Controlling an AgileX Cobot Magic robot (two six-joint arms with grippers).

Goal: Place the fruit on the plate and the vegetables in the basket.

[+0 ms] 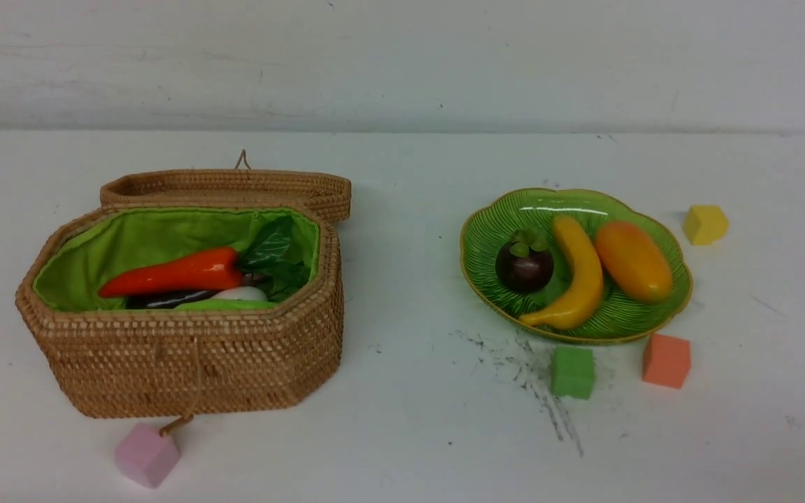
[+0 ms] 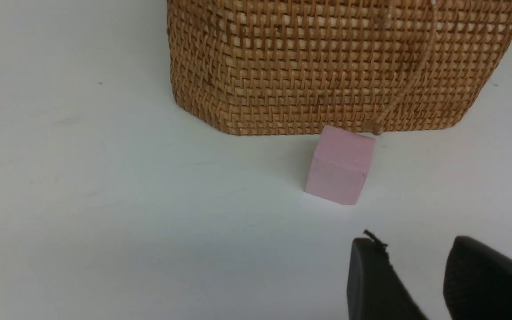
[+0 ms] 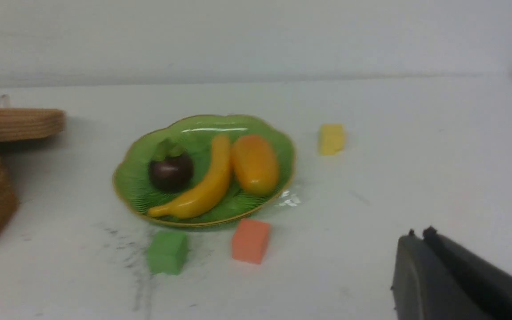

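White tabletop [image 1: 409,433] stretched back to a pale wall, scuffed with dark marks near the plate. On the robot's left stood the woven basket [image 1: 193,370], its lid [image 1: 228,187] swung back behind it. Inside the green lining lay the orange-red pepper [image 1: 175,274] on top, with the dark eggplant [image 1: 161,300], the white radish [image 1: 242,293] and a sliver of the light-green cucumber piece [image 1: 224,305] below it. A pink foam cube [image 1: 146,454] sat just in front of the basket.

On the right, the green scalloped plate [image 1: 486,230] carried the mangosteen [image 1: 524,267], the banana [image 1: 574,283] and the mango [image 1: 633,260], side by side. A green cube [image 1: 573,372] and an orange cube [image 1: 666,360] lay just before the plate, and a yellow cube [image 1: 705,224] beside its far right edge.

Neither arm showed in the front view. The left claw [image 2: 416,275] hung apart from the basket, near the pink cube, its jaws parted and empty. The right claw [image 3: 418,238] was closed on nothing, well apart from the plate and nearer the robot.
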